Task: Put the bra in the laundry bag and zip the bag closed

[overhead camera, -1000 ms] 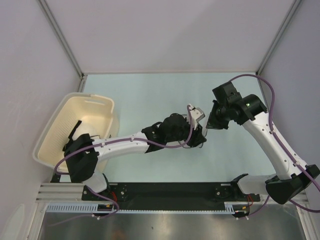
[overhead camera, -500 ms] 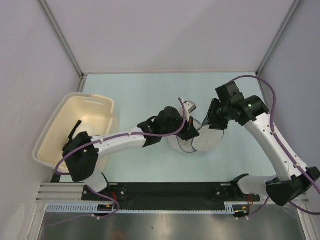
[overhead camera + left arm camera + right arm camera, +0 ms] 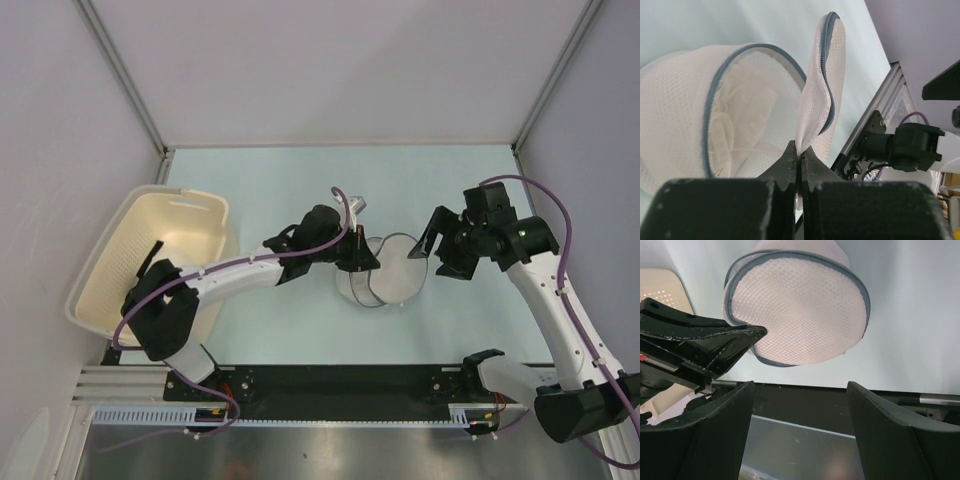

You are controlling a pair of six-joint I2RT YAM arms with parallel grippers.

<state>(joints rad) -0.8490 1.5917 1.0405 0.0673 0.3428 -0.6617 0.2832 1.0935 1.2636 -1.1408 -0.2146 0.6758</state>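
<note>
The laundry bag [image 3: 392,270], a round white mesh pouch with a blue-grey zipper rim, lies on the table between the arms. My left gripper [image 3: 362,262] is shut on the bag's mesh flap [image 3: 815,95], pinching its lower edge and holding it upright beside the open mouth. Smooth white fabric, the bra [image 3: 747,117], shows inside the bag [image 3: 685,120]. My right gripper [image 3: 441,250] hovers just right of the bag, open and holding nothing. In the right wrist view the bag [image 3: 800,310] lies beyond the wide-apart jaws of the right gripper [image 3: 800,386], with the left gripper's fingers [image 3: 715,345] against its left rim.
A large cream slotted basket [image 3: 110,250] stands at the left edge of the table, and its corner [image 3: 660,290] shows in the right wrist view. The black base rail [image 3: 340,382] runs along the near edge. Grey walls close in the back and sides.
The right gripper opened and drew back to the right, away from the bag. The left gripper shut on the bag's flap and shifted left, uncovering the bag.
</note>
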